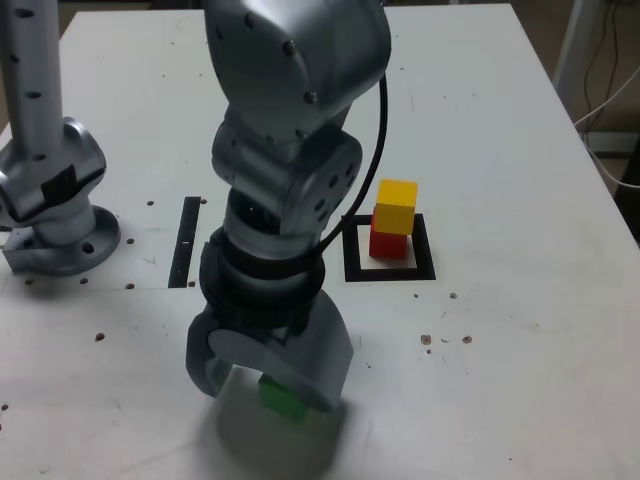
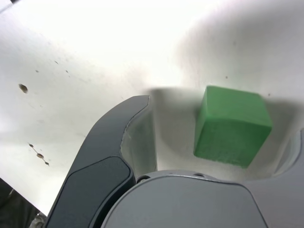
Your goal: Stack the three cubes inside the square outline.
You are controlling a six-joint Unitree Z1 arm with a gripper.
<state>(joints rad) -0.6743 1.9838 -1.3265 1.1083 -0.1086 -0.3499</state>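
we see first the white table [image 1: 520,330], which fills both views and has small dark specks and screw holes. over it bends the grey unitree arm [image 1: 290,120], with its base [image 1: 55,215] at the exterior view's left. a black cable [image 1: 380,130] runs down beside the arm.

the gripper [image 1: 272,385] points down at the near part of the table. its jaws stand wide apart, one on each side of the green cube [image 2: 232,124], and in the wrist view there is a clear gap between the dark finger [image 2: 111,142] and the cube, so it is not clamped. the green cube sits flat on the table, well apart from the square outline [image 1: 390,268]. it has no long axis that we can tell; in the wrist view its faces are turned a little against the line of the jaws.

inside the square outline the red cube [image 1: 389,243] stands on the pale centre, toward its far edge, and the yellow cube [image 1: 396,205] sits on top of it, upright and slightly twisted. at the exterior view's left of the gripper lies a thin black strip [image 1: 185,240], pointing away from the camera.
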